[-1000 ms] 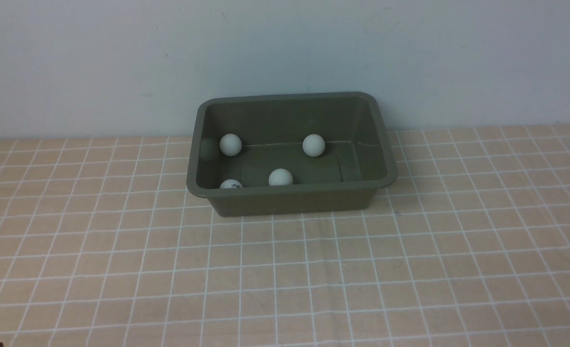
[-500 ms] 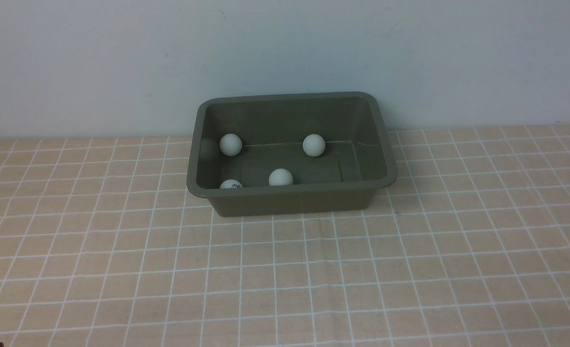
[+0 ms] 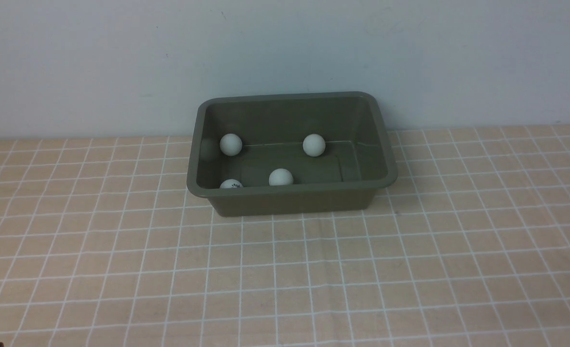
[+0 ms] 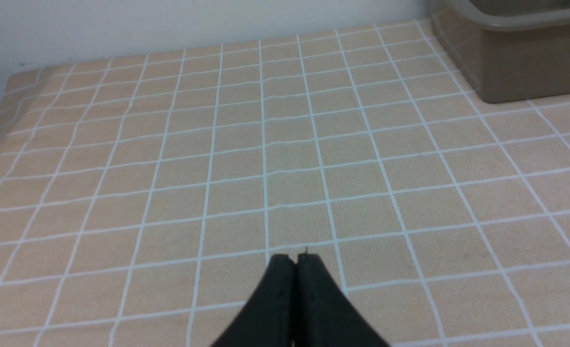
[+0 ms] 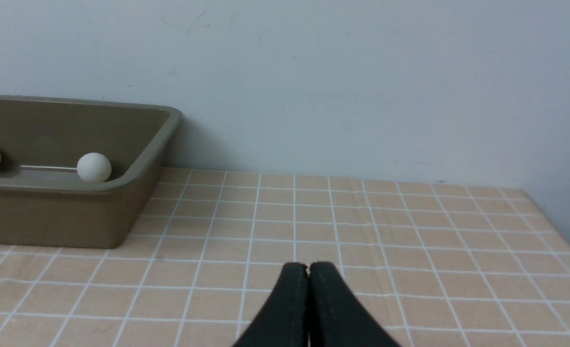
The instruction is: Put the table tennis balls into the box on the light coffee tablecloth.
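Olive-green plastic, one box (image 3: 292, 195) sits on the light coffee tablecloth (image 3: 285, 270) against the wall, holding four table tennis balls (image 3: 313, 145). Two end effectors, left end effector (image 4: 294, 262) and right end effector (image 5: 308, 270), are clenched, empty, above bare cloth.

You're looking at a bare test setup, likely a lab bench. A plain pale wall (image 3: 285, 48) backs a table under a checked tablecloth (image 3: 285, 279).
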{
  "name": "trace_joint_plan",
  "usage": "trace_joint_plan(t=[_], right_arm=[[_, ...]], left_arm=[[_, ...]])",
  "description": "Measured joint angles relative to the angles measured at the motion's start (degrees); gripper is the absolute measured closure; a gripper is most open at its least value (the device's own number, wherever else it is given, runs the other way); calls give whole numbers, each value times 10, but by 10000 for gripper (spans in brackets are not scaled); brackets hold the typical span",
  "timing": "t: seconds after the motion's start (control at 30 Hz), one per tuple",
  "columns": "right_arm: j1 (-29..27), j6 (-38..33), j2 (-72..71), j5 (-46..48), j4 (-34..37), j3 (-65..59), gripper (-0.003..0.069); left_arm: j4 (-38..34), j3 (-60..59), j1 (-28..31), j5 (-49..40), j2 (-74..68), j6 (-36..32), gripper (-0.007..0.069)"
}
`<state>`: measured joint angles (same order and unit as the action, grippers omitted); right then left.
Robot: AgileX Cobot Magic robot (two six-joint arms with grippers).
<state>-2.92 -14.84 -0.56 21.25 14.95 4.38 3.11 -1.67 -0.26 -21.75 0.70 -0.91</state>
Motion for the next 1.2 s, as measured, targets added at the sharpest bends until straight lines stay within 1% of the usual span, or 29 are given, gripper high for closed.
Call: trace_joint_plan(t=[0.1, 0.3, 0.7, 1.1, 1.2], right_arm=[[0, 0, 0, -8, 16, -16, 673], [0, 0, 0, -9, 13, -60, 673], [4, 0, 0, 16, 6, -58, 673], [4, 0, 0, 17, 5, -58, 673], [4, -17, 0, 19, -7, -58, 673]], left_arm=[[0, 0, 0, 0, 0, 0, 693], [0, 0, 0, 0, 0, 0, 693], [0, 0, 0, 0, 0, 1, 693], [0, 0, 0, 0, 0, 1, 693], [0, 0, 0, 0, 0, 1, 693]])
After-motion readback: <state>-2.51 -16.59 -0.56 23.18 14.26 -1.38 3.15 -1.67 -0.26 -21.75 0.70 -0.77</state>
